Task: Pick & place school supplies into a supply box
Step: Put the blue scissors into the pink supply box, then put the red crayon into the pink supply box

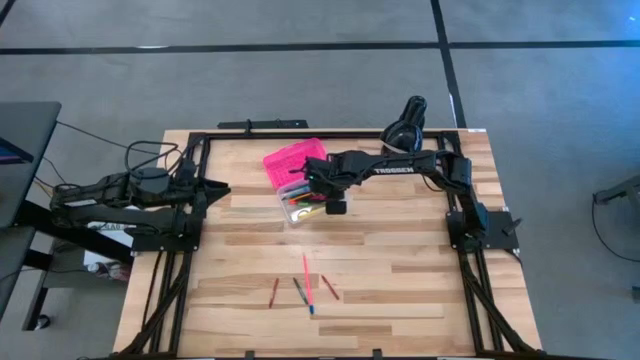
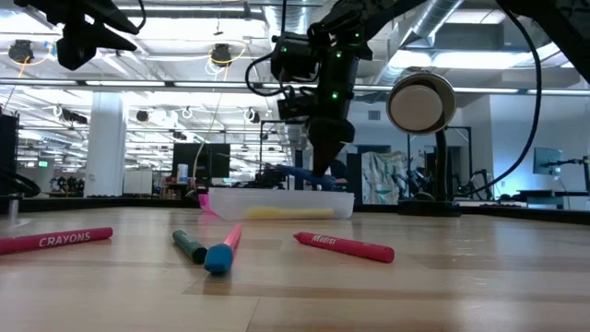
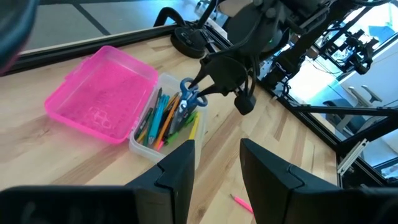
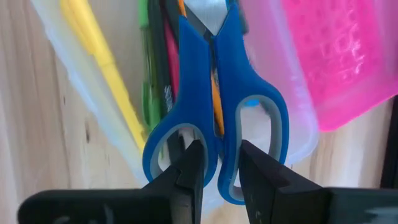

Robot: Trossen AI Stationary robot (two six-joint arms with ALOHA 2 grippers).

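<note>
The supply box lies open at the table's far middle, its pink lid (image 1: 291, 160) beside the clear base (image 1: 300, 205), which rests flat on the wood and holds several pens and pencils (image 3: 163, 115). My right gripper (image 1: 318, 186) hangs just above the base, shut on the blue-handled scissors (image 4: 214, 106), whose blades point down toward the pens. The scissors (image 3: 189, 94) also show in the left wrist view, close over the base. My left gripper (image 3: 217, 168) waits open at the table's left edge (image 1: 215, 188), holding nothing. My right gripper pinches the scissors at the handles, one finger (image 4: 191, 163) at each loop, with the two inner bars (image 4: 219, 134) of the loops between them. The fingers come from above, slanting steeply down. The scissors hang below them, blades down, over the clear base.
Loose crayons and pens lie on the near middle of the table: a pink pen (image 1: 307, 282), a red crayon (image 1: 275, 291), a dark green one (image 1: 298, 290), another red one (image 1: 329, 288). A black round device (image 1: 405, 130) stands at the far edge.
</note>
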